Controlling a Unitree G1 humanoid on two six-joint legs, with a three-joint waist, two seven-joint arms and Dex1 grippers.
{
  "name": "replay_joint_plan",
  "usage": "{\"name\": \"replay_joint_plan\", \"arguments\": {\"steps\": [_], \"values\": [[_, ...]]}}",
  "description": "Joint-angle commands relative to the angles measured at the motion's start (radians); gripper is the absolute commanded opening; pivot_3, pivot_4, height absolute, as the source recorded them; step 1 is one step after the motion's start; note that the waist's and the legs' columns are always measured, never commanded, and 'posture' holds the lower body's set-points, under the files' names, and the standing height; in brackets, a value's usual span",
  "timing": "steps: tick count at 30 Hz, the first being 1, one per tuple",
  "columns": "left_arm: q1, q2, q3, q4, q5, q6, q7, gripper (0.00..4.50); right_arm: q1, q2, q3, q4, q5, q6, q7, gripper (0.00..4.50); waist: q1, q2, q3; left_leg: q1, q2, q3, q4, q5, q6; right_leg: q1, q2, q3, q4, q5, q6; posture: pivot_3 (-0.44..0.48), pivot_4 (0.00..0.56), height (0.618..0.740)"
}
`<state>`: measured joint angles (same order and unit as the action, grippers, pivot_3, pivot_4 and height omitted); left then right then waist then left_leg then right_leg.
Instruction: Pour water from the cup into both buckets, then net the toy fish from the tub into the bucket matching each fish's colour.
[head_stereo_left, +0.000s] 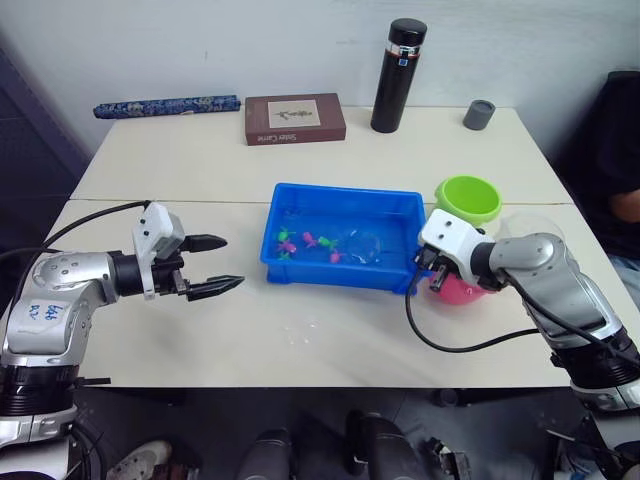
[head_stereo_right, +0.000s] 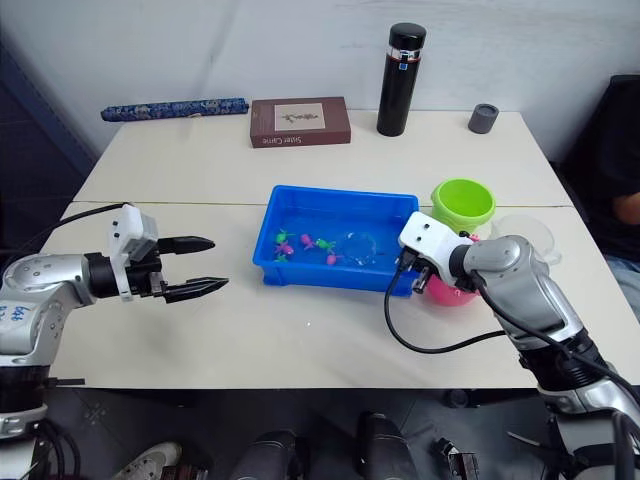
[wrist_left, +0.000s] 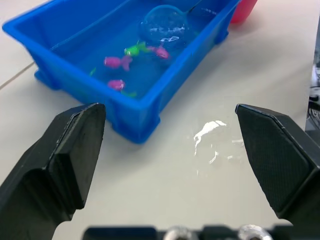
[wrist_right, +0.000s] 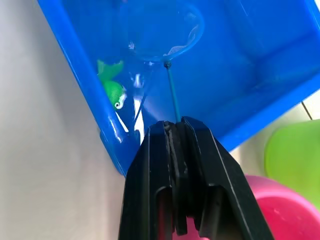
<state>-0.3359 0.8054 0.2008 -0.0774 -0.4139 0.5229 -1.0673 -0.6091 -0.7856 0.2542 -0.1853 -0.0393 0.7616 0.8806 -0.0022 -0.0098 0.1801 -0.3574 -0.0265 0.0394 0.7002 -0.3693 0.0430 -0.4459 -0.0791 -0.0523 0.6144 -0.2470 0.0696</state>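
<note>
One blue tub (head_stereo_left: 345, 200) sits mid-table; two buckets, green (head_stereo_left: 467, 198) and pink (head_stereo_left: 457, 289), stand beside it. The right gripper (wrist_right: 172, 131) pinches the net (wrist_right: 162, 27) inside the tub, among several fish (wrist_left: 117, 62). The left gripper (head_stereo_left: 217, 264) gapes wide.

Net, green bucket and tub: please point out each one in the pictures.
net (wrist_right: 162, 31): right wrist view, on the mesh inside the hoop.
green bucket (head_stereo_left: 468, 198): left eye view, on its inside.
tub (head_stereo_left: 343, 191): left eye view, on its far rim.
</note>
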Motion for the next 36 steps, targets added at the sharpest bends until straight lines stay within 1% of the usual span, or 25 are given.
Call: {"name": "replay_joint_plan", "arguments": {"steps": [1, 8, 16, 26, 36], "values": [[0.015, 0.019, 0.050, -0.060, -0.036, 0.002, 0.017, 4.48, -0.031, -0.023, -0.007, -0.008, -0.012, -0.019, 0.008, 0.00, 0.001, 0.000, 0.000, 0.000, 0.000, 0.000, 0.000, 0.000, 0.000, 0.000, 0.000, 0.000, 0.000, 0.000, 0.000, 0.000, 0.150, 0.740], [0.023, 0.022, 0.067, -0.079, -0.063, 0.013, 0.041, 4.48, -0.032, -0.038, 0.008, -0.040, 0.013, -0.002, 0.054, 0.00, 0.000, 0.000, 0.000, 0.000, 0.000, -0.001, 0.000, 0.000, 0.000, 0.000, 0.000, 0.000, -0.001, 0.000, 0.000, 0.000, 0.150, 0.740], [0.026, 0.025, 0.071, -0.093, -0.080, 0.019, 0.058, 4.48, -0.034, -0.027, 0.011, -0.079, 0.047, 0.030, 0.097, 0.00, 0.000, 0.000, 0.000, 0.000, 0.000, -0.001, -0.001, 0.000, 0.000, 0.000, 0.000, 0.000, -0.001, 0.000, 0.000, 0.000, 0.150, 0.740], [0.066, 0.044, 0.115, -0.144, -0.112, 0.043, 0.082, 4.48, -0.069, 0.022, 0.066, -0.045, 0.049, 0.008, 0.107, 0.00, -0.001, 0.000, 0.000, 0.000, 0.001, -0.001, -0.001, 0.000, 0.000, 0.000, 0.000, 0.000, -0.002, 0.000, 0.000, 0.000, 0.150, 0.740], [0.125, 0.055, 0.168, -0.214, -0.150, 0.081, 0.118, 4.48, -0.105, 0.098, 0.132, 0.003, 0.019, -0.016, 0.087, 0.00, -0.002, 0.000, 0.000, 0.000, 0.001, -0.001, -0.001, 0.000, -0.001, 0.000, 0.000, 0.000, -0.002, 0.000, 0.000, 0.000, 0.150, 0.740]]}}
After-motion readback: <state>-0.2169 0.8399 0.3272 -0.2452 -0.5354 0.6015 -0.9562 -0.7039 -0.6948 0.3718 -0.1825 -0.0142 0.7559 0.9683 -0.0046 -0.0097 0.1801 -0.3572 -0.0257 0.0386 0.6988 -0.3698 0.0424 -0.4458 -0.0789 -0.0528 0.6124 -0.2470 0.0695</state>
